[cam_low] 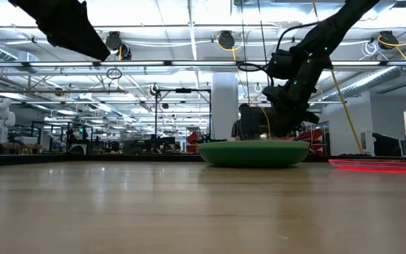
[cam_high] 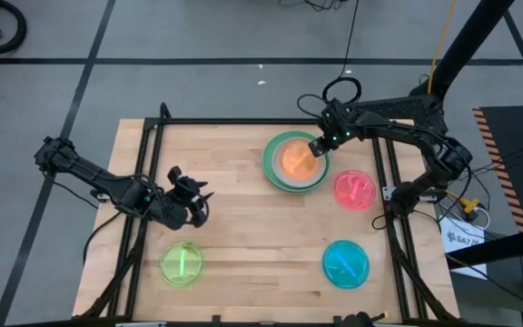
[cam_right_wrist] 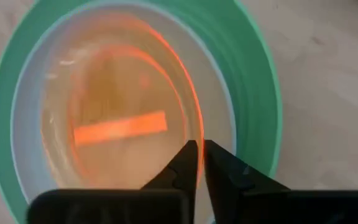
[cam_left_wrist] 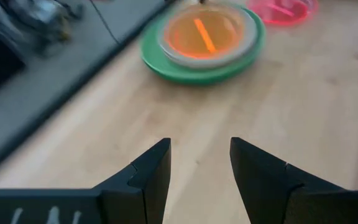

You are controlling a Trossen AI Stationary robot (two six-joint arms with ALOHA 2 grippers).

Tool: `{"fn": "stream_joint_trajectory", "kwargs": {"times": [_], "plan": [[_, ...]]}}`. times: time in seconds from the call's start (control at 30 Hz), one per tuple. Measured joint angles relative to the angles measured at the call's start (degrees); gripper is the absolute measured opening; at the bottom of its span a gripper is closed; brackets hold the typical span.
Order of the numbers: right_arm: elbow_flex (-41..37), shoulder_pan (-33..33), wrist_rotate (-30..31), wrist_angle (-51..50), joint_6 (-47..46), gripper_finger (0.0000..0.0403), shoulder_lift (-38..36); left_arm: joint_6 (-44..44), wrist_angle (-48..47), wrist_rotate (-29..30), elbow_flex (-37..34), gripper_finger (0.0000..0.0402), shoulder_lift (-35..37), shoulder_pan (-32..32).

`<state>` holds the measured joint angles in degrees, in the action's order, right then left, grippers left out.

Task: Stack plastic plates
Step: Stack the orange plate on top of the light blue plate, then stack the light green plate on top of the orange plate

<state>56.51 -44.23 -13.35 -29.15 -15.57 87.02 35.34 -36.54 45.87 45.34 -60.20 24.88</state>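
Observation:
A stack of plates (cam_high: pixel 295 161) stands on the far right part of the table: a green plate (cam_right_wrist: pixel 260 93) at the bottom, a pale plate (cam_right_wrist: pixel 27 124) in it and a translucent orange plate (cam_right_wrist: pixel 123 112) on top. My right gripper (cam_high: pixel 318 148) is at the orange plate's right rim, shut on it. The hot pink plate (cam_high: pixel 355 189), the cyan plate (cam_high: pixel 346 263) and the lime plate (cam_high: pixel 182 263) lie flat and apart on the wood. My left gripper (cam_high: pixel 192 202) hovers open over the left half, its fingers (cam_left_wrist: pixel 154 165) pointing toward the stack. My right gripper (cam_right_wrist: pixel 201 149) pinches the orange plate's rim (cam_right_wrist: pixel 194 127) on the side toward the table's right edge, one finger inside the plate and one outside. It comes from above, slanting down. The plate lies in the pale plate of the stack.
Black frame rails (cam_high: pixel 152 173) run along the table's left, far and right sides. Bare wood lies between the stack and the lime plate. In the low view the green plate (cam_low: pixel 254 152) shows ahead, with the hot pink plate (cam_low: pixel 372 164) to its right.

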Motion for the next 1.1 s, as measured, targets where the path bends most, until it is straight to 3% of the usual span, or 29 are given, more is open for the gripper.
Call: {"fn": "stream_joint_trajectory", "kwargs": {"times": [0.3,0.47,0.6,0.8,1.1], "plan": [[0.0,0.0,0.0,-0.2,0.0,0.0116,-1.2,12.9,-3.5,-15.6,0.0,0.0173,-2.6,2.5],[-0.1,1.9,0.1,-0.2,0.8,0.0127,-4.3,22.2,-8.5,-26.6,0.0,0.0173,-7.7,5.2],[0.0,4.5,0.4,0.5,1.2,0.0122,-8.8,21.9,-10.6,-34.2,0.0,0.0172,-14.0,9.4],[0.0,10.8,6.4,-0.2,1.4,0.0119,-15.7,21.4,-9.7,-39.9,0.0,0.0172,-24.4,16.8],[0.0,20.6,12.0,-0.2,-0.4,0.0118,-21.2,23.7,-0.5,-38.7,0.2,0.0172,-31.8,19.8]]}}
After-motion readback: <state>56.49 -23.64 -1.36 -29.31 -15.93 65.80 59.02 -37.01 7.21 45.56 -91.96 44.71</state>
